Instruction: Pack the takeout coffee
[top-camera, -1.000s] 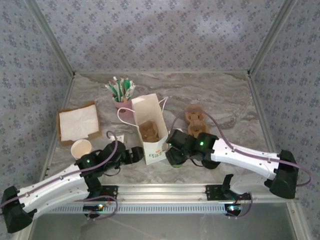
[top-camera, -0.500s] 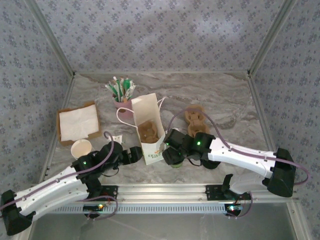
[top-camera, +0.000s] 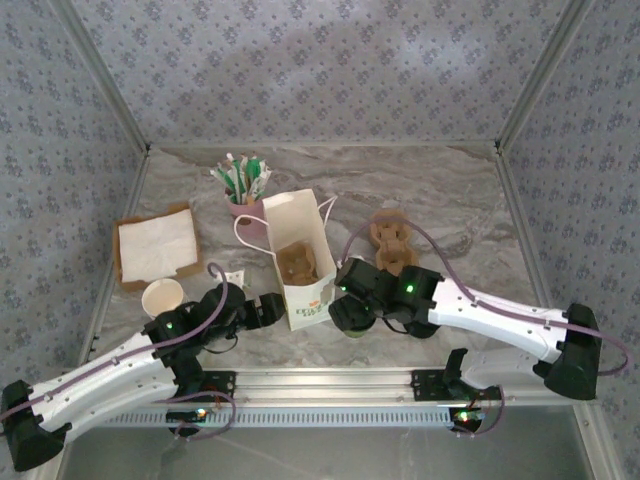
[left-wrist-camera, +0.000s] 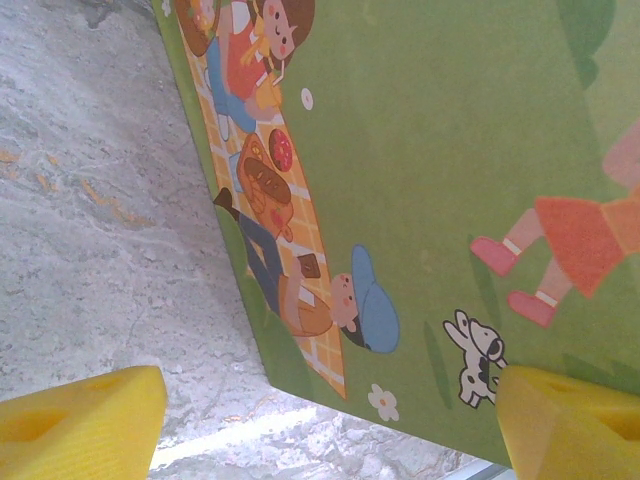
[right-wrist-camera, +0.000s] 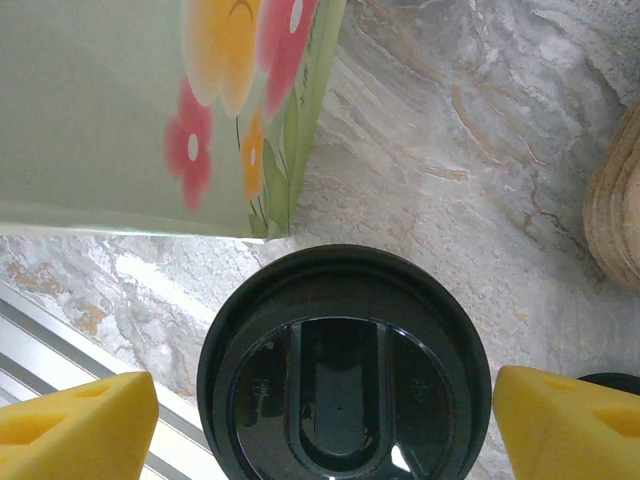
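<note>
My right tool (right-wrist-camera: 322, 425) stands wide open astride the takeout coffee (right-wrist-camera: 343, 365), gripping nothing. The cup sits on the worktop (right-wrist-camera: 450, 150) just beside the white bag (top-camera: 300, 250). My left tool (left-wrist-camera: 327, 425) is wide open, empty. Lidded; not yet packed.

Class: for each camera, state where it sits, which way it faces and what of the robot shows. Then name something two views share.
Top external: above and behind the bases, looking down at the table; shows left gripper and right gripper flanking the white bag.
Left wrist: on that wrist, facing the bag's printed side; own yellow fingertips.
Right wrist: on that wrist, looking down on the takeout coffee; own yellow fingertips.
Shared: the bag.
</note>
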